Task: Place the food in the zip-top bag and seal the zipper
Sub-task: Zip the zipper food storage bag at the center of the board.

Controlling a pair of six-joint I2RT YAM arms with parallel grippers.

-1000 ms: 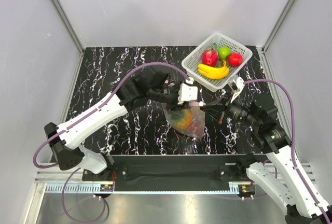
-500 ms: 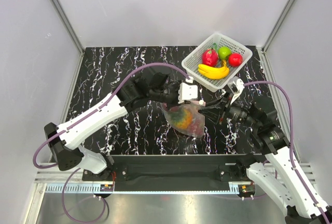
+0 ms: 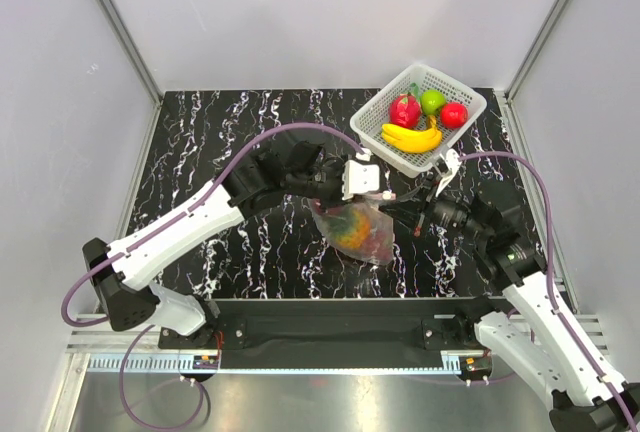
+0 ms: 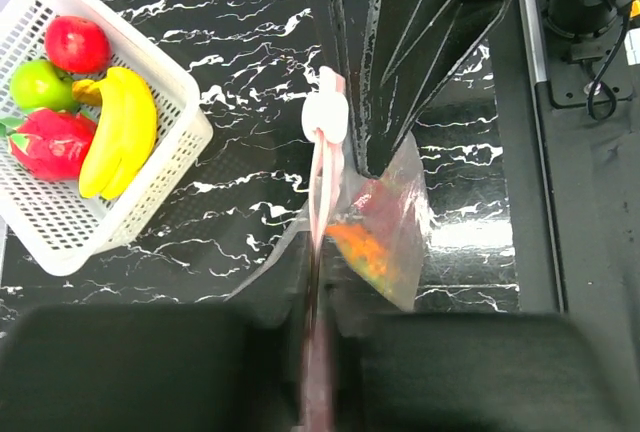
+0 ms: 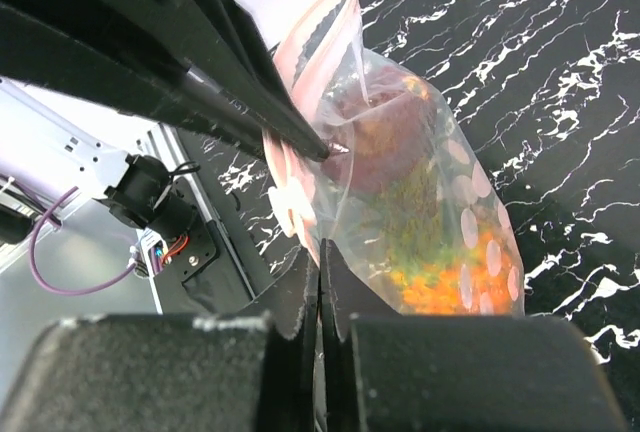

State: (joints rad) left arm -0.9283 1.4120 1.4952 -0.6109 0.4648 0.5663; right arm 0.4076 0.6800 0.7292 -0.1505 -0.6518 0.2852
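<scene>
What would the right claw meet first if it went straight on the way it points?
Most likely the black fingers of the left claw, ahead along the pink zipper strip of the clear spotted plastic bag that the right claw pinches.

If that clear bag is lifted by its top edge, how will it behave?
Probably floppy: the zip-top bag is thin, crinkled film that folds around its load. It is likely end-heavy, since the food sits bunched at one end, away from the zipper. The glossy film may slip in a pinch.
</scene>
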